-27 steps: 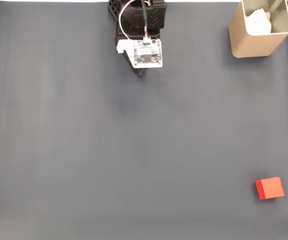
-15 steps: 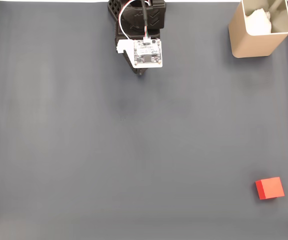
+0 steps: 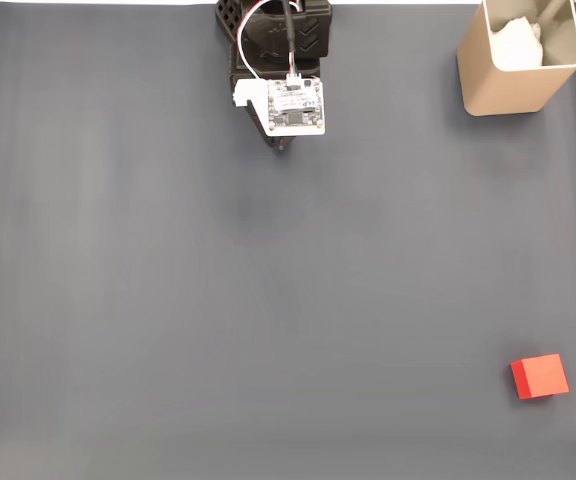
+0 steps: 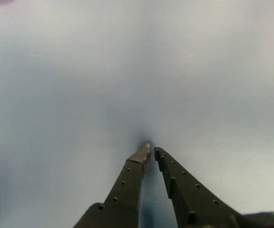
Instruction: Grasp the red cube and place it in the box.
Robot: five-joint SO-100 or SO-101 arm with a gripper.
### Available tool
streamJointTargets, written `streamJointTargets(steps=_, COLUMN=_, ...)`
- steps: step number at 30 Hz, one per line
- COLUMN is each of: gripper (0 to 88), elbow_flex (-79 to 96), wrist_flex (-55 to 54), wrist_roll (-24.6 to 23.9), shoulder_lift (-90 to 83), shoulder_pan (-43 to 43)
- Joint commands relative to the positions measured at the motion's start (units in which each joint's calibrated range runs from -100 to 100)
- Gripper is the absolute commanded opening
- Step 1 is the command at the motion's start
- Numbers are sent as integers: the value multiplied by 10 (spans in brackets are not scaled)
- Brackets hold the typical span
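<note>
Fingertips of our gripper (image 4: 150, 152) sit almost together over the mat in the wrist view, only a sliver between the black, hole-dotted jaws, and they hold nothing. We judge the arm (image 3: 280, 60) is parked at its base near the top edge of the fixed view, the reach not yet begun. Our red cube (image 3: 539, 377), matte and sharp-edged, lies well apart at the lower right of the dark grey mat (image 3: 168, 300). Our box (image 3: 518, 58), tan, thin-walled and round-cornered, stands at the upper right.

No legible text, labels or numbers anywhere
</note>
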Motion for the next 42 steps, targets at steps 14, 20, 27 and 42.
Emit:
streamJointTargets(steps=14, gripper=2, elbow_flex=5, wrist_flex=10, wrist_roll=-5, shoulder_lift=1, shoulder_pan=-4)
streamJointTargets(steps=20, gripper=2, elbow_flex=5, wrist_flex=10, wrist_roll=-5, shoulder_lift=1, shoulder_pan=-4)
streamJointTargets(steps=27, gripper=2, elbow_flex=5, wrist_flex=10, wrist_roll=-5, shoulder_lift=1, shoulder_pan=-4)
streamJointTargets(steps=42, gripper=2, elbow_flex=5, wrist_flex=9, wrist_roll=-12, shoulder_lift=1, shoulder_pan=-5)
